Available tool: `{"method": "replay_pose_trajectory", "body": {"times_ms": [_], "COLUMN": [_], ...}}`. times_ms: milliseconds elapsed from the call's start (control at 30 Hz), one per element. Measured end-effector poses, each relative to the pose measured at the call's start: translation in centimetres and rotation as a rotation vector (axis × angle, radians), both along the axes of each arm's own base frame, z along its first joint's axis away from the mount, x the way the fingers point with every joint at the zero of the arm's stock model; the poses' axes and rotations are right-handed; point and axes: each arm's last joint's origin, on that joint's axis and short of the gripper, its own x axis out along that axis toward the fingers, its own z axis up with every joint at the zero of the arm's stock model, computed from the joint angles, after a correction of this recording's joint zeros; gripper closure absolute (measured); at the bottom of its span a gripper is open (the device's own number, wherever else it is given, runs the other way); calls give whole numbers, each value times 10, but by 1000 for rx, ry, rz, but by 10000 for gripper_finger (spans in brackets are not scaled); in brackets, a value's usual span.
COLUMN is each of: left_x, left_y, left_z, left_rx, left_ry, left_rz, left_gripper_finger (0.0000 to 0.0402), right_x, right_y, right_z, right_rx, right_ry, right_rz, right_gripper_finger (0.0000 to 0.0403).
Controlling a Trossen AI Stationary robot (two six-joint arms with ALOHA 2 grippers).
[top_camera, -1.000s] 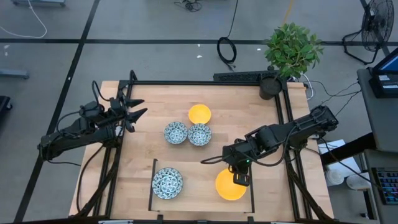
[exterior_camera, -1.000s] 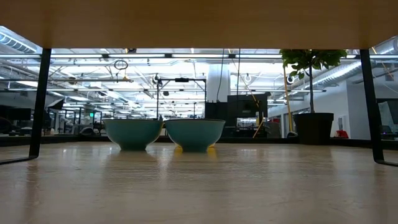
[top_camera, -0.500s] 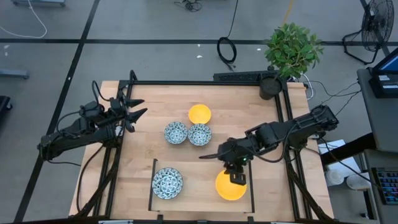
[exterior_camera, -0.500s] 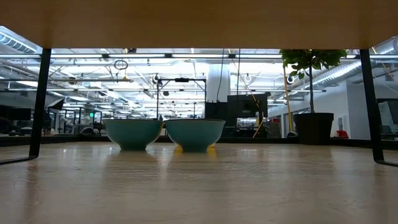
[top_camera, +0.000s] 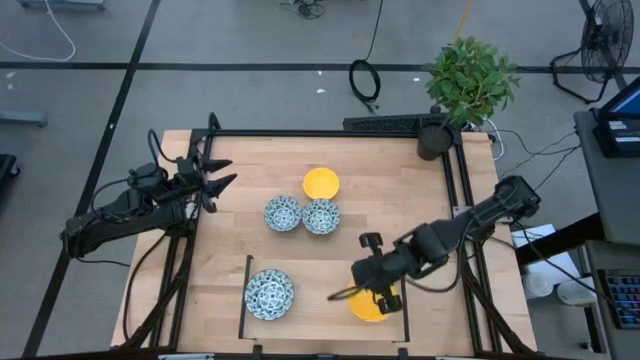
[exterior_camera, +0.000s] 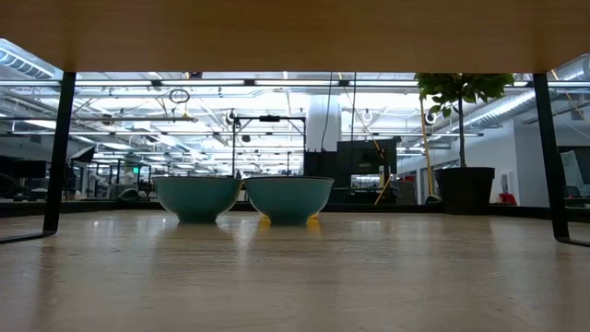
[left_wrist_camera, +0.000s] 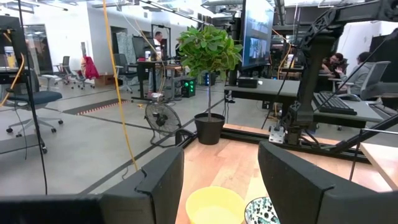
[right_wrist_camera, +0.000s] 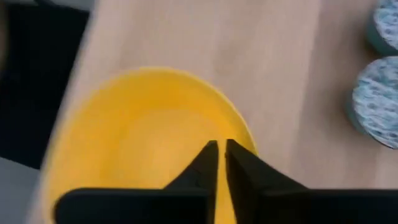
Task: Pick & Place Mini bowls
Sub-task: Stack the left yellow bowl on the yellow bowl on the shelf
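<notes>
Three blue-patterned mini bowls stand on their bases: two side by side [top_camera: 283,213] [top_camera: 321,216] on the wooden table and one [top_camera: 269,294] on a raised wooden shelf near the near edge. One yellow bowl [top_camera: 321,183] sits behind the pair. Another yellow bowl [top_camera: 371,308] lies near the near edge, mostly hidden under my right gripper [top_camera: 345,294]. In the right wrist view the right gripper [right_wrist_camera: 219,148] is shut, its tips over the yellow bowl's inside [right_wrist_camera: 143,137]. My left gripper [top_camera: 218,177] waits open at the table's left edge. My right gripper stands over the inside of the near yellow bowl [right_wrist_camera: 186,124] with shut fingers [right_wrist_camera: 208,158], coming from above at a slant. I cannot tell whether the fingertips touch the bowl.
A dark pot [top_camera: 434,140] with a green plant [top_camera: 470,78] stands at the far right corner. A raised wooden shelf with black legs stands by the near edge. In the low view the two patterned bowls [exterior_camera: 196,198] [exterior_camera: 289,198] stand mid-table, with bare wood before them.
My right gripper has turned and moved a little over the near yellow bowl, and now covers most of that bowl. The bowls have stayed in place.
</notes>
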Motion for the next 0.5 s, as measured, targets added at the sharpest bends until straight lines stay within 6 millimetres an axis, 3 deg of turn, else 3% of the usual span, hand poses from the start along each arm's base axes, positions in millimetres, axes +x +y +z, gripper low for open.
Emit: {"method": "replay_pose_trajectory", "body": {"times_ms": [167, 500], "left_x": [0, 0], "left_y": [0, 0], "left_z": [0, 0], "left_rx": [0, 0], "left_ry": [0, 0], "left_rz": [0, 0], "left_gripper_finger": [190, 190], "right_x": [-2, 4], "right_y": [15, 19], "right_z": [-13, -20], "right_rx": [-95, -89], "right_ry": [28, 30], "right_rz": [26, 12], "right_gripper_finger": [400, 402]}}
